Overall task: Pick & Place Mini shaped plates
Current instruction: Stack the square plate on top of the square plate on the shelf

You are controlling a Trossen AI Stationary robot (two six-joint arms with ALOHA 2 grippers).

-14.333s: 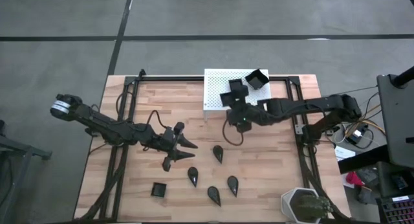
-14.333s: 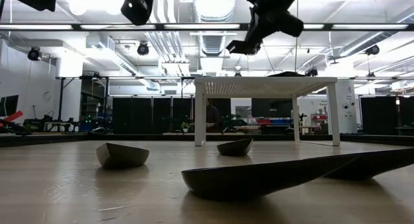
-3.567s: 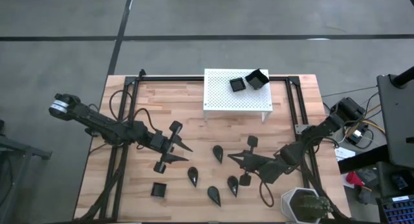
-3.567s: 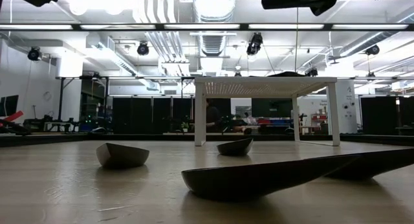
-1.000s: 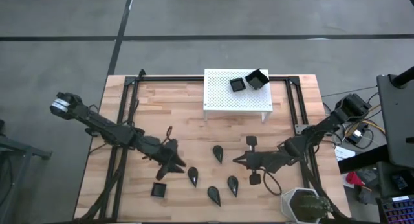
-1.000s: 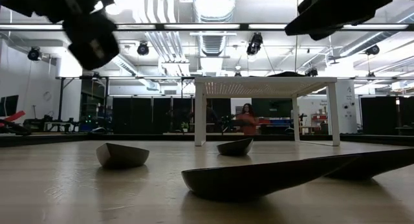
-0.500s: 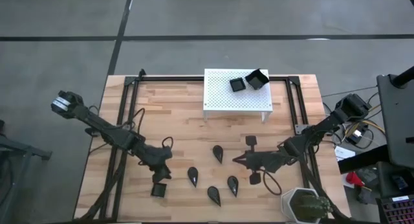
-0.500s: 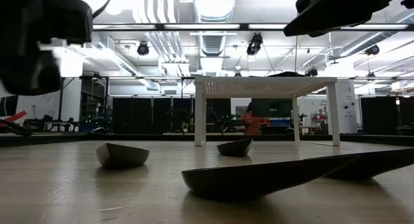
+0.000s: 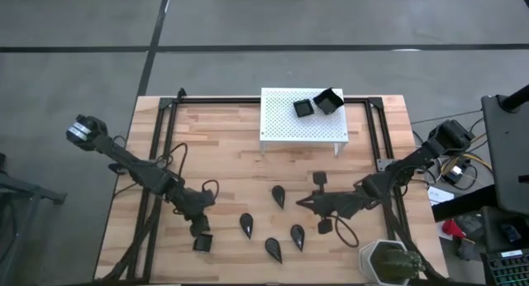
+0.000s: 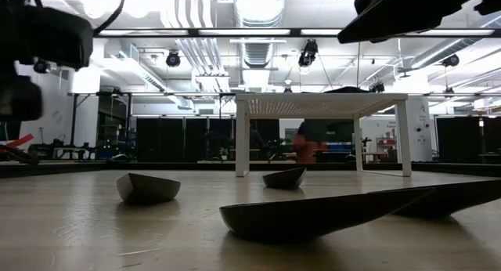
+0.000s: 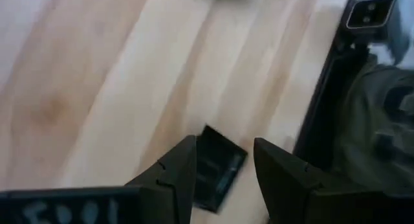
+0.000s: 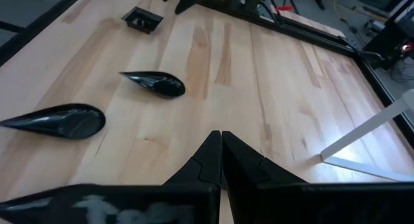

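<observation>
left gripper (image 11: 220, 169) is partly open right above the small matte black square plate (image 9: 202, 243); best to drop straight, straddling its rim. right gripper (image 9: 302, 203) sits clenched, empty, nearby.

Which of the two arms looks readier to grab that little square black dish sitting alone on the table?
The left. Its pincer hangs open right above the square dish, which shows between its fingers. The right pincer is shut, over by the teardrop dishes.

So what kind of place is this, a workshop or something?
Probably a robotics lab or test hall. Two dark robot arms work over a wooden table, the concrete floor is marked with lines, and the low view shows an open ceiling with ducts, strip lights and equipment racks behind.
</observation>
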